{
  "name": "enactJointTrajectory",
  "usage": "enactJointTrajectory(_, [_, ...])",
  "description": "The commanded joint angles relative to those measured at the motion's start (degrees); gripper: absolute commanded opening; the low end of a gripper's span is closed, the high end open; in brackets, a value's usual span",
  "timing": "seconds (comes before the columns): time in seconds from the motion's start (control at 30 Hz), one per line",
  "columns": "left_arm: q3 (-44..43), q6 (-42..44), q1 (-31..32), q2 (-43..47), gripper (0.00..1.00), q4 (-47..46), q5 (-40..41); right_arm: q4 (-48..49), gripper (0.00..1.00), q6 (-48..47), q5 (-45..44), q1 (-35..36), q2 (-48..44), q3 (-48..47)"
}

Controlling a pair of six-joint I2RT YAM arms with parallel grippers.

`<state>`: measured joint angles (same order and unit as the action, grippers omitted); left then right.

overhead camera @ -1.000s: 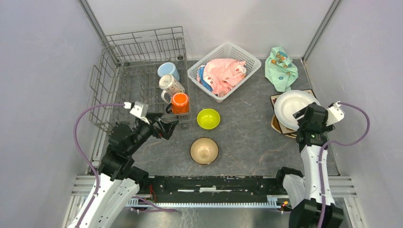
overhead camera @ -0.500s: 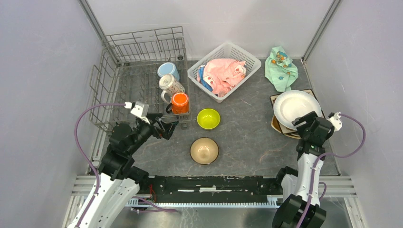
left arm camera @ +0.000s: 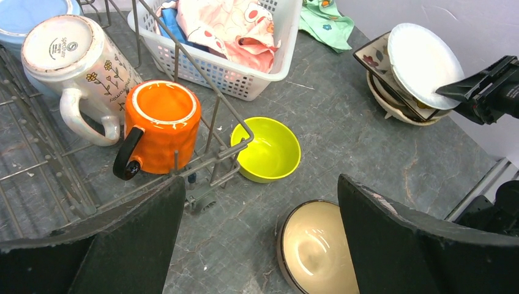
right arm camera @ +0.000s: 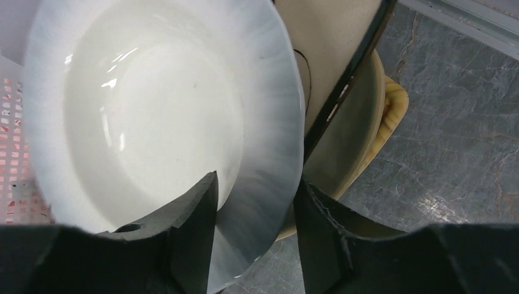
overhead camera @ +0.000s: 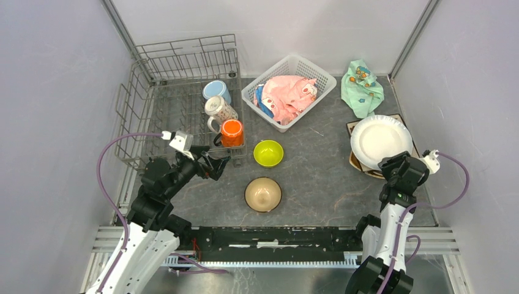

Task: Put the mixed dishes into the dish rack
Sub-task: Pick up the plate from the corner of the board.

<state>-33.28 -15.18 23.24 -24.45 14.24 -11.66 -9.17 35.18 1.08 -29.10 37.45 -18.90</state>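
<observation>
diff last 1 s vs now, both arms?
The right gripper drew back a little toward its base, at the near rim of the white plate; its fingers now straddle that rim in the right wrist view, the plate still on its stack. Whether they pinch it I cannot tell. The left gripper stayed open beside the dish rack; the mugs and bowls did not move.

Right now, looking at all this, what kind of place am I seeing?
Probably a robot test cell staged as a dishwashing station, not a real kitchen: plain grey walls enclose a stone-look table, with a wire dish rack holding mugs and a stack of plates.
</observation>
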Motion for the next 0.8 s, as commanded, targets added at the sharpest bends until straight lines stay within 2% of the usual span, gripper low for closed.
enactJointTrajectory(0.0, [-2.0,2.19,0.42,0.12,0.99,-1.3,-0.18,5.99,0.45,-0.84,2.48,0.25,-0.49,-0.62])
enactJointTrajectory(0.13, [-2.04,2.23,0.48,0.34,0.99,-1.19,-0.11,4.8,0.38,-1.17,1.67,0.21,-0.07,-1.87])
enactJointTrajectory(0.43, [-1.83,2.12,0.46,1.57,0.99,-1.14,1.22,3.31,0.37,0.83,-0.73,0.19,0.34,-1.46])
enactJointTrajectory(0.6, [-1.76,2.09,0.42,1.92,0.98,-1.12,1.07,1.19,0.38,1.47,-7.07,0.19,1.54,-2.44])
enactJointTrajectory(0.77, [-1.71,2.08,0.43,1.88,0.99,-1.18,1.11,0.38,0.39,1.5,-9.66,0.24,2.9,-2.8])
